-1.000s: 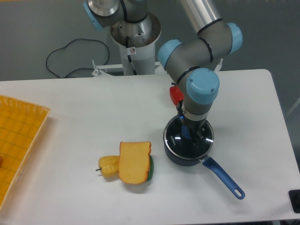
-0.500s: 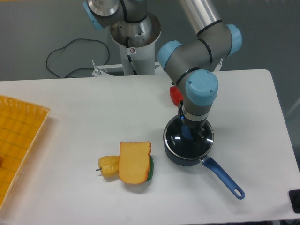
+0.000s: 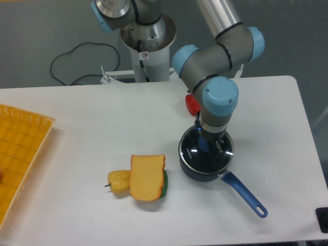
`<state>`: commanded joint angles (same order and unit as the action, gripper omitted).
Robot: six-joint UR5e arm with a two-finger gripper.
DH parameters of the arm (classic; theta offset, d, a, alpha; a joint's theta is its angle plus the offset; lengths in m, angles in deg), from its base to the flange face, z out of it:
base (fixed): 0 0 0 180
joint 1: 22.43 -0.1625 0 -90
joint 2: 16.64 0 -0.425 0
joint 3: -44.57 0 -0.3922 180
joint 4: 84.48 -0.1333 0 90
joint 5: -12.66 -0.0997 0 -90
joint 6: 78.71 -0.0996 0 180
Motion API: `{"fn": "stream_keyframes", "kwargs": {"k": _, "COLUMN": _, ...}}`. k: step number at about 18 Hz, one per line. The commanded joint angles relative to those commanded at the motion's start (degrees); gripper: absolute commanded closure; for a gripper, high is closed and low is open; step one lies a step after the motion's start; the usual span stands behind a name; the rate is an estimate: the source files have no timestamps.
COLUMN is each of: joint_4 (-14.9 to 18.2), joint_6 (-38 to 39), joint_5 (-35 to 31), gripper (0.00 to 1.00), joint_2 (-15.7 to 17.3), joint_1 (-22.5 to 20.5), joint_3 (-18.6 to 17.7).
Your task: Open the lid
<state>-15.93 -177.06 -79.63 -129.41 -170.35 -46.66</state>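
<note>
So my pincer point(image 3: 208, 145) is parked straight down over the pot point(image 3: 206, 154), right at the middle of the lid point(image 3: 195, 152) where the blue knob sits. My own wrist blocks most of the view, so honestly I can't tell whether the fingers are apart, together, or already clamped on the knob. The lid is directly under the pincer, sitting flat on the pot with its silver rim seated all the way round as far as I can see.

What changed in the last second? Pretty much nothing. The wrist crept a hair, barely a nudge, and the lid and pot are exactly where they were. The pot's blue handle point(image 3: 245, 195) points the same way as before, out from under the pincer toward the front edge of the worktop point(image 3: 77, 133).

My read: I'm in the settle-and-grab part, not the lifting part. The lid isn't open yet. Next thing would be a straight pull up, and the risk is dragging the whole pot along if the knob grip is off-centre.

Other stuff: a slice of toy bread point(image 3: 147, 177) and a yellow toy pepper point(image 3: 118, 182) well off to one side of the pincer, and a yellow tray point(image 3: 20, 148) further out that way.
</note>
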Motion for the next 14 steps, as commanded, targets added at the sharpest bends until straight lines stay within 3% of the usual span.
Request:
{"fn": "stream_keyframes", "kwargs": {"k": 12, "joint_4": 0.7, "joint_6": 1.0, "joint_5": 0.3, "gripper": 0.49, "joint_2": 0.3, "joint_1": 0.0, "joint_3": 1.3}}
{"fn": "stream_keyframes", "kwargs": {"k": 14, "joint_4": 2.6, "joint_6": 1.1, "joint_5": 0.4, "gripper": 0.49, "joint_2": 0.8, "joint_1": -0.2, "joint_3": 1.7}}
